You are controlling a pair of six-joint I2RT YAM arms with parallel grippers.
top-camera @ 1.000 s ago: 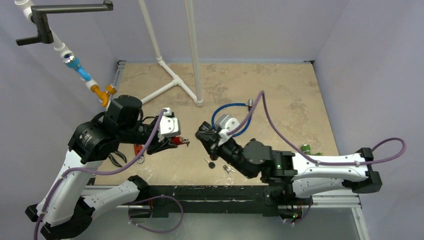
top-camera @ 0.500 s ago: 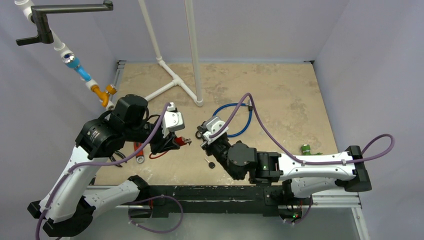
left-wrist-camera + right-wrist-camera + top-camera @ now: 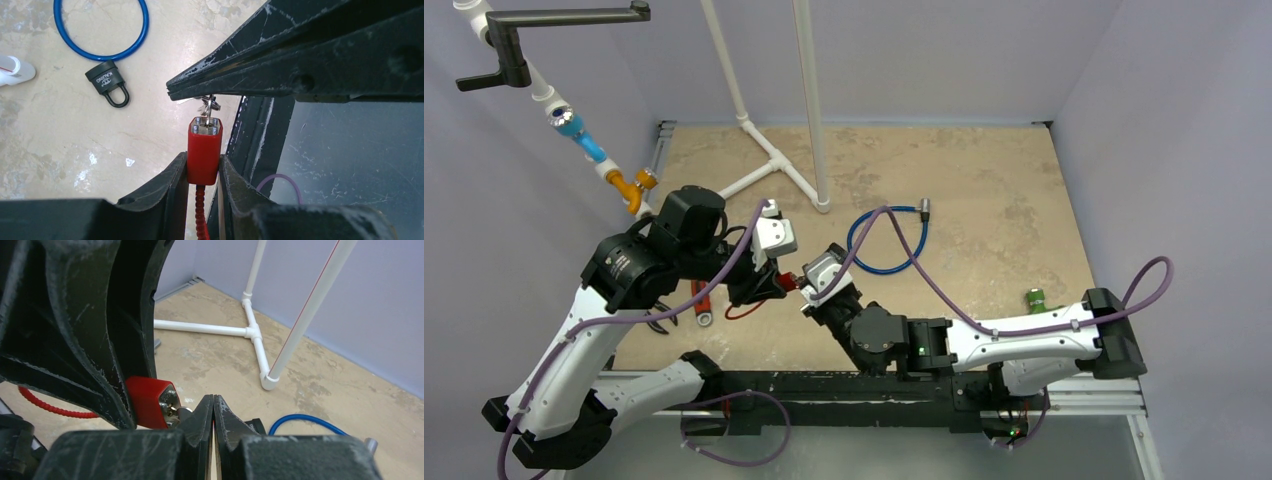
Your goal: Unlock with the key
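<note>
A red lock body (image 3: 204, 150) with a red ribbed cable hanging from it is clamped between the fingers of my left gripper (image 3: 202, 156), held above the table's near edge. A small silver key (image 3: 208, 104) sticks out of the lock's metal end face. My right gripper (image 3: 213, 399) is shut, its fingers pressed flat together. The key head (image 3: 182, 412) lies against the outer side of the right gripper's left finger, not between the pads. In the top view the two grippers (image 3: 796, 284) meet tip to tip left of centre.
A black padlock (image 3: 107, 80) lies on the table beside a blue cable loop (image 3: 889, 240). A white pipe stand (image 3: 769, 165) rises at the back. A red-handled tool (image 3: 701, 303) lies under the left arm and a green object (image 3: 1034, 297) sits at the right.
The right arm has swung left, carrying its shut gripper up to the key in the red lock. The left arm shifted slightly right with the lock still held.
</note>
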